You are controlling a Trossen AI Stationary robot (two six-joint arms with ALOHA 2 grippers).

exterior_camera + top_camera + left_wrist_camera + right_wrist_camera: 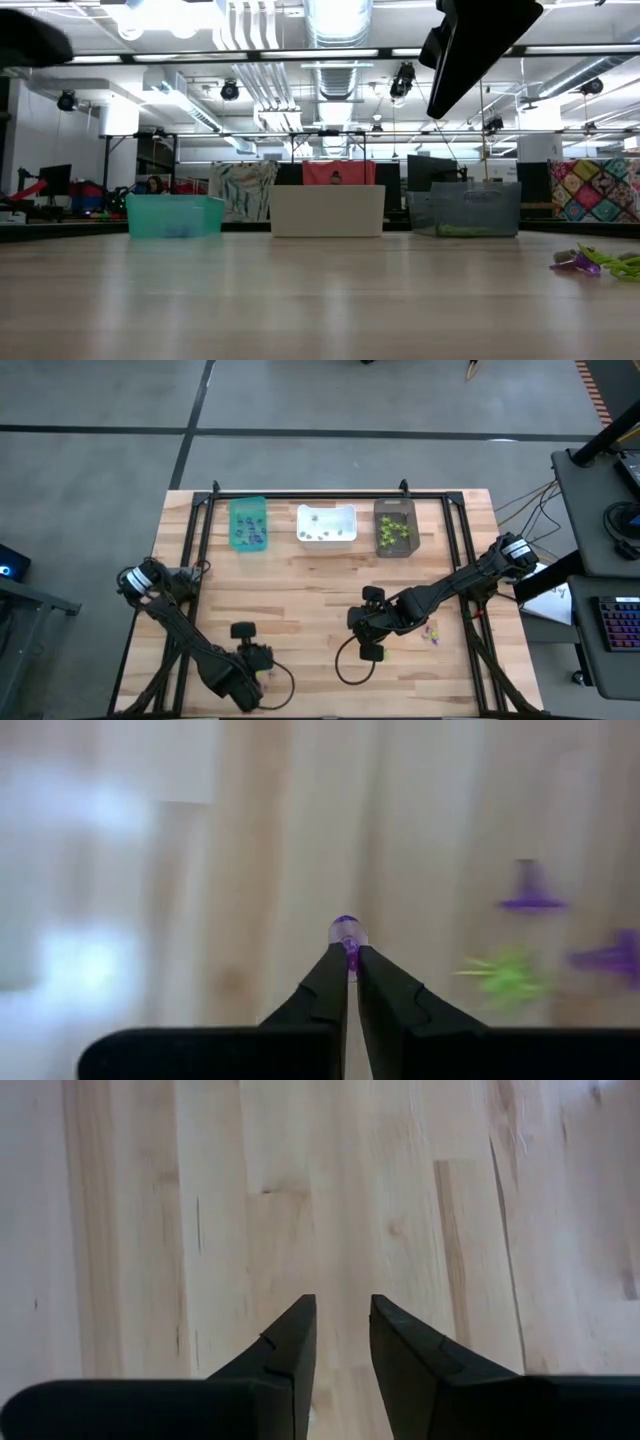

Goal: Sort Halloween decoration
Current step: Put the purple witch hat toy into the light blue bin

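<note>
Pinching a tiny purple trinket (347, 932) right at the very tips, the left gripper (350, 958) has its fingers pressed together, with just the little round head of the piece poking out past them. It's low over bare wood. A few more bits of the Halloween decoration lie near the tips, off to one side: a lime-green spiky one (508, 976) closest, and two more purple ones (530, 892) (612, 958) a bit further out.

The right gripper (343, 1318) hovers over plain tabletop with its fingers a little apart and nothing between them, so I'd call it waiting.

Way out from the hand, along the far edge of the table, sit three bins. The teal bin (236, 510) looks like the purple one's home, since it already holds purplish bits. The white bin (300, 515) has the pale ones and the dark brown bin (379, 510) the green ones.

My take on doing this well: that grip is super shallow, so lift straight up and carry it smoothly with no jerky swings, or the thing pops out. Keep the squeeze on until the tips are well inside the teal bin's walls, then let go low so it doesn't bounce out. Also clear the green one on the way up.
</note>
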